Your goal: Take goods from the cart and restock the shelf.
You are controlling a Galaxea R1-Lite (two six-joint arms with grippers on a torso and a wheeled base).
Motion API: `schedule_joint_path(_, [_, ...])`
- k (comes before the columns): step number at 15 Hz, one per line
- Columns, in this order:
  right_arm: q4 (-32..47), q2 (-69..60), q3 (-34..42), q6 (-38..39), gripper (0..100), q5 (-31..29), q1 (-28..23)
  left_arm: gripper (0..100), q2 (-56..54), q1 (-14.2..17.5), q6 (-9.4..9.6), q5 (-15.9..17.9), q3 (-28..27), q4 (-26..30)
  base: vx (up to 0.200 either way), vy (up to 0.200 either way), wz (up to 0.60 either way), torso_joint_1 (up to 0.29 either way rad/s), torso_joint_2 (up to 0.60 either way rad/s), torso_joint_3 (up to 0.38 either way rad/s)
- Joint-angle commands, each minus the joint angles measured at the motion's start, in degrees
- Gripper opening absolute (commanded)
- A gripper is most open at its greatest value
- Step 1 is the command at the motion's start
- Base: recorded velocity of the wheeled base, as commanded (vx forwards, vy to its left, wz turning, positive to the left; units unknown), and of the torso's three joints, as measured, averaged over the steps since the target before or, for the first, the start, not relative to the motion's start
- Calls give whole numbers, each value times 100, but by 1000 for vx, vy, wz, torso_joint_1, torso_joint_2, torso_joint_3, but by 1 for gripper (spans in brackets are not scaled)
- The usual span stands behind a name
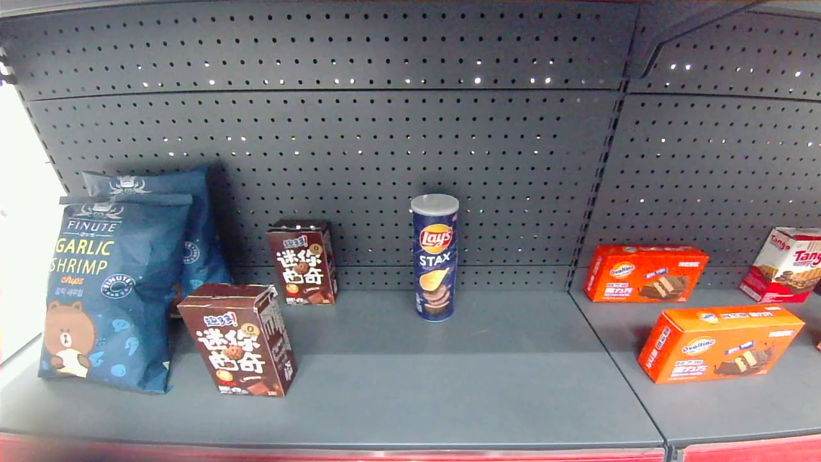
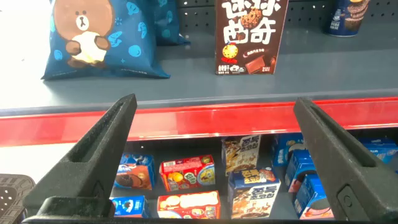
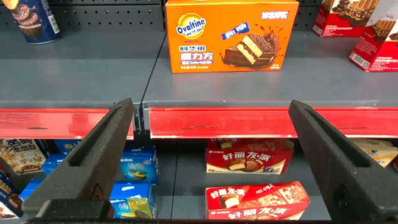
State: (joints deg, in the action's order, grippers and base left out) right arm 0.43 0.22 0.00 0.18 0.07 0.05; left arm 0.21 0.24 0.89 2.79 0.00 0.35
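Left gripper (image 2: pixel 214 102), right gripper (image 3: pixel 210 104) — both wide, empty; before red shelf edge (image 3: pixel 217 122); boxes (image 3: pixel 249 155) beneath it.

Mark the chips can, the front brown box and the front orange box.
chips can (image 1: pixel 435 256), head view, label middle
front brown box (image 1: pixel 232 346), head view, front face
front orange box (image 1: pixel 723 350), head view, front face

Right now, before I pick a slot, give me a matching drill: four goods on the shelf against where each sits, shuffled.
1 chip can
2 front brown cookie box
3 front orange box
4 blue chip bags

A far left end of the shelf
B right bay, near the front edge
C upright, alone at the middle
D just right of the bags, near the front

Pairs: 1-C, 2-D, 3-B, 4-A
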Motion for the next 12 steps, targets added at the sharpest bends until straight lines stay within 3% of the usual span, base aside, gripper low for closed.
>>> schedule_joint_path(1, [-8,4,0,-1,100,1,4,100,-3,2,-1,2,0,0,0,0,0,0,0,0])
schedule_joint_path(12, [-8,4,0,-1,100,1,-5,100,6,2,-1,2,0,0,0,0,0,0,0,0])
